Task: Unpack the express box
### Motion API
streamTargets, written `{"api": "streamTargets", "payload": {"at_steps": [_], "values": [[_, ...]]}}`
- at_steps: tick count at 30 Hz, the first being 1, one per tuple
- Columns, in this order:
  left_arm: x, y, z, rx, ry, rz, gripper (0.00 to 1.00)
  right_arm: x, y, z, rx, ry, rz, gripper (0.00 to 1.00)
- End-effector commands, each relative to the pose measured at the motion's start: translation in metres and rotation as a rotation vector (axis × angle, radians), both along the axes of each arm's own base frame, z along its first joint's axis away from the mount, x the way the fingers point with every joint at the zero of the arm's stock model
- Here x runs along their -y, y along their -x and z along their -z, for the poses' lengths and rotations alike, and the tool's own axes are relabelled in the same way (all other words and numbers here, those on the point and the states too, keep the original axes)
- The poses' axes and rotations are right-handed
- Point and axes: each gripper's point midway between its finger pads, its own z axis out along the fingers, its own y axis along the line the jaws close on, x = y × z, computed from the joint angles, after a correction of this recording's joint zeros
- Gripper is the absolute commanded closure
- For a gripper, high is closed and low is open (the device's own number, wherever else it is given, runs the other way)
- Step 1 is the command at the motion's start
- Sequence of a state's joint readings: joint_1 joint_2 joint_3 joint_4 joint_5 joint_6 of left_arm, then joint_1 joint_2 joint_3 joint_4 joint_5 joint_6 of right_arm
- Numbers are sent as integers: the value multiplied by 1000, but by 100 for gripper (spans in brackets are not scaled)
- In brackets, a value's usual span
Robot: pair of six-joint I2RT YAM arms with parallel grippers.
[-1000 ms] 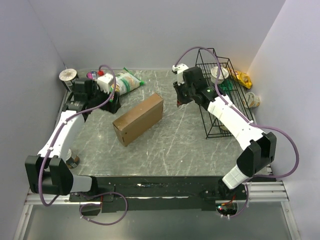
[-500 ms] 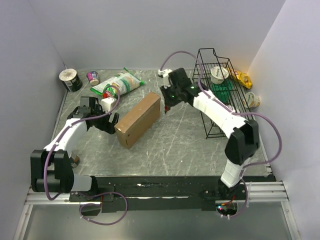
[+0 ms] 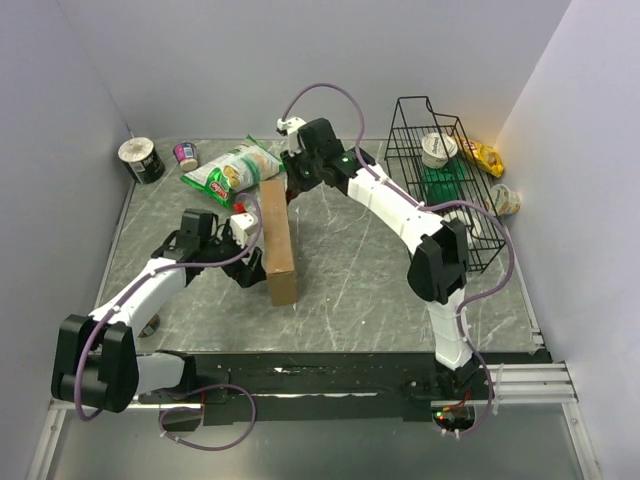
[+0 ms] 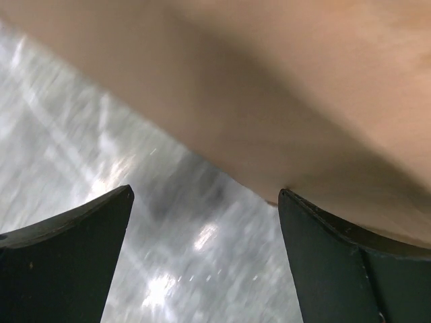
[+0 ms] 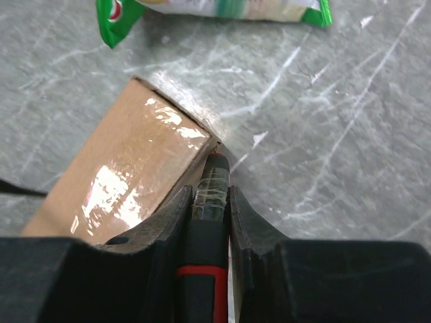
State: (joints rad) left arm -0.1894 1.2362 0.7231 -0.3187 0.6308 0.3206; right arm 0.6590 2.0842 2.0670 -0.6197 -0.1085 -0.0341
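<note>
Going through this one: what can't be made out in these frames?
- Left wrist view: motion blur; the express box runs off the frame, so whether the left gripper touches it is unclear.
- Right wrist view: the right gripper hides most of the black tool; tip contact with the box is unclear.
- Top view: box contents, hidden by closed cardboard; the cup label in the wire rack, too small.

Express box on table — snack bag just behind, perhaps touching; rack right.

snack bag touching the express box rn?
Apart. The right wrist view shows a strip of bare grey table between the snack bag and the nearest corner of the express box.
</note>
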Motion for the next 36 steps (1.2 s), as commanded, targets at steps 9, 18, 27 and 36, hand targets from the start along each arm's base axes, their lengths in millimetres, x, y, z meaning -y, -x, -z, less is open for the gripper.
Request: {"api": "streamTargets", "payload": {"at_steps": [9,18,27,36], "values": [[41,31,-21,137,65,274,2,-84,3,-28,-9,-243,-109,100],[23,74,-23,95,-47,426,1,-90,-4,-19,-8,-236,-88,100],[-4,63,-105,265,-79,220,3,24,-33,-104,236,-121,134,100],[-60,-48,-201,336,178,-343,3,130,81,-36,89,107,-23,100]]}}
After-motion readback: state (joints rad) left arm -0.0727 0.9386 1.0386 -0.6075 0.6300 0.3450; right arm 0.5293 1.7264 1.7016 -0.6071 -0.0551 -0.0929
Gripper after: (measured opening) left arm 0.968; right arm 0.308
